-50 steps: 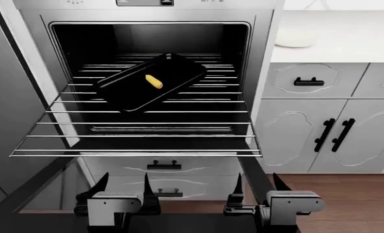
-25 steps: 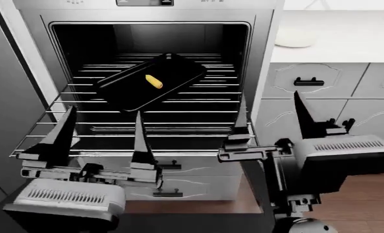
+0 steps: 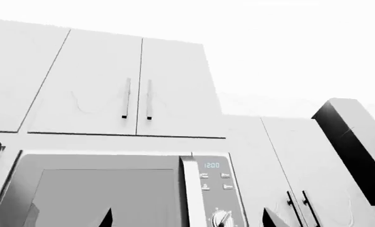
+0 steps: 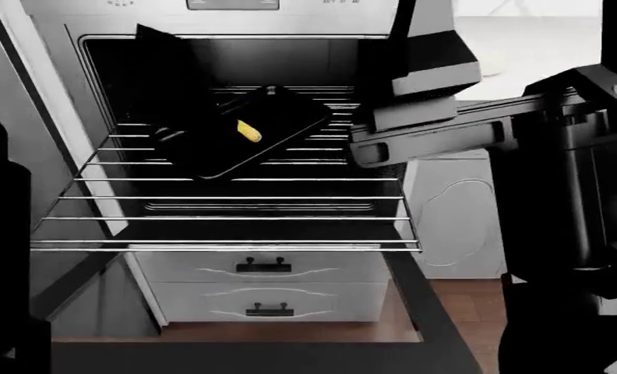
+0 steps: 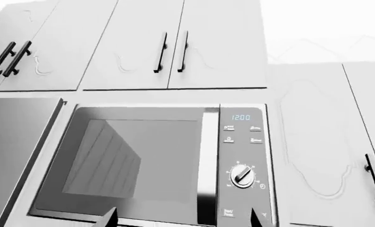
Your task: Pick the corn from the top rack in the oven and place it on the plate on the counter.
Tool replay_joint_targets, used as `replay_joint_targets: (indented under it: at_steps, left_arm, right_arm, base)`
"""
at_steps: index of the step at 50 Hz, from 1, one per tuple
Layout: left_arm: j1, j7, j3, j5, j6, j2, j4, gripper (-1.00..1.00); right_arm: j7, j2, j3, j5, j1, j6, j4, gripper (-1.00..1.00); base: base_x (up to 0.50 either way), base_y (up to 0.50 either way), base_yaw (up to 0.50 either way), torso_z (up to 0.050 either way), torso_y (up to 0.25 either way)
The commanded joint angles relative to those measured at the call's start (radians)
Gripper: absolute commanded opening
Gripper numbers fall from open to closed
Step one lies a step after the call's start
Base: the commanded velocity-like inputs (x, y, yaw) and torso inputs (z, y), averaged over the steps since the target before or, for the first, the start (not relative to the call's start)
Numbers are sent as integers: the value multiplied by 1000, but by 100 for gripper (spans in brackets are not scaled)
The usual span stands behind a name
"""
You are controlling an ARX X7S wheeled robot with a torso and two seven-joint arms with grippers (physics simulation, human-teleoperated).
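While corn lies on black tray atop top rack inside oven, raise right claw, fingertips spread and empty, to the right of cob; left claw likewise spread.

We see the corn on a tray; the tray sits on the top rack, pulled out of the oven; drawers lie below.
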Motion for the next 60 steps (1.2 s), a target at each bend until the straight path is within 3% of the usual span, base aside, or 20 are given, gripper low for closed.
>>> replay_joint_targets:
  at_steps: [1, 16, 30, 60]
  left_arm:
    - [-386, -218, 271, -194, 5, -241, 7, 100]
    - [-444, -182, 262, -217, -56, -280, 11, 100]
    - [-585, -45, 206, -315, -183, -413, -17, 100]
    - [-575, -39, 158, -346, -232, -393, -4, 100]
  right_arm:
    - [119, 159, -78, 145, 135, -22, 29, 100]
    - [122, 191, -49, 227, 247, 36, 23, 100]
    - [93, 278, 3, 342, 429, 134, 34, 100]
    - [110, 260, -6, 381, 425, 133, 31, 100]
  base:
    - [0, 0, 0, 0, 0]
    - [0, 0, 0, 0, 0]
    - [0, 0, 0, 0, 0]
    - [17, -5, 0, 0, 0]
